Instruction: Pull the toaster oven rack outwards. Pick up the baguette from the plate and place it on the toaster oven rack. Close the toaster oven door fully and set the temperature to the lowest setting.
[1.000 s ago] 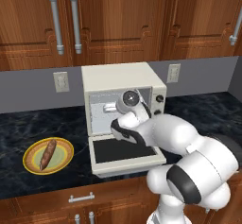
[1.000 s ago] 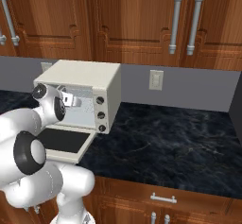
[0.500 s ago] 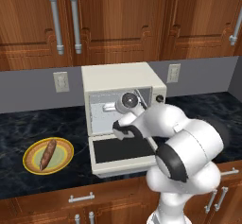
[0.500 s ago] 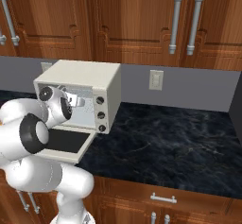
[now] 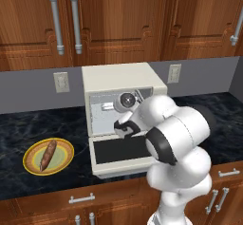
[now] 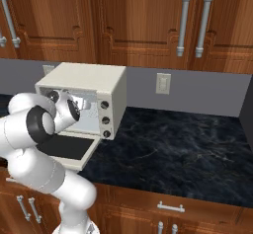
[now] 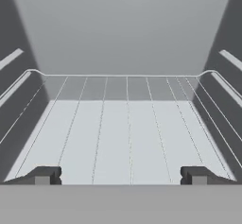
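- Toaster oven (image 5: 118, 84) sits on the dark counter (image 6: 197, 149) against the backsplash; toaster oven door (image 5: 121, 153) lies folded down flat toward the robot, glass pane up.
- Gripper (image 7: 120, 175) points straight into the cavity, jaws spread wide, nothing between them.
- Toaster oven rack (image 7: 127, 124) lies level inside; its wires run front to back, rear edge near the back wall. Looks not yet pulled out.
- Baguette (image 5: 48, 154) rests on the plate (image 5: 33, 167), left of the oven and well apart from it; long axis runs near-to-far, tilted slightly right at the far end.
- Judgement: first step just under way. Rack pull, bread transfer, door closing and temperature knob all remain.
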You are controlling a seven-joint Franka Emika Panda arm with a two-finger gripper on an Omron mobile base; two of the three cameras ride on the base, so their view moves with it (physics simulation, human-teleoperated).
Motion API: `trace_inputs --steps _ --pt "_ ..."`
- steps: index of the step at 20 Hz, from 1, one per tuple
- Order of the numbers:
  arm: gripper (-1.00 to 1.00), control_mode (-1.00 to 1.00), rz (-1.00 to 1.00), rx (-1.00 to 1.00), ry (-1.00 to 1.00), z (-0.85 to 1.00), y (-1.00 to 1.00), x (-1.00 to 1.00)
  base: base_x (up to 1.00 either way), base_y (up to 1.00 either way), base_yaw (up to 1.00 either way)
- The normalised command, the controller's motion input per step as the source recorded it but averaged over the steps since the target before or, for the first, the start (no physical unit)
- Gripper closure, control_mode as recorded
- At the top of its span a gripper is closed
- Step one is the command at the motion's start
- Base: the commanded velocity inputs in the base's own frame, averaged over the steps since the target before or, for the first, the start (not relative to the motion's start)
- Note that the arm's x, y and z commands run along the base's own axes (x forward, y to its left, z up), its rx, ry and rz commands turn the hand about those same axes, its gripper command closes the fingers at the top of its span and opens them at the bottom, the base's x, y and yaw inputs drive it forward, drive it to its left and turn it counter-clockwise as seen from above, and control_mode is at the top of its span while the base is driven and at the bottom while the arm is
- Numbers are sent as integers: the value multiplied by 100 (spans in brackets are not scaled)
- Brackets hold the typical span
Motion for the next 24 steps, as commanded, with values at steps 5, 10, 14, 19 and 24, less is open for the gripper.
trace_inputs --steps 5,10,14,19,24 --pt "-100 -100 0 0 0 -23 14 30 0 0 0" --pt "-100 -100 0 0 0 -32 17 29 0 0 0" --pt "-100 -100 0 0 0 -45 20 17 0 0 0" --pt "-100 -100 0 0 3 -62 21 7 0 0 0" --pt "-100 -100 0 0 7 -86 19 0 0 0 0"
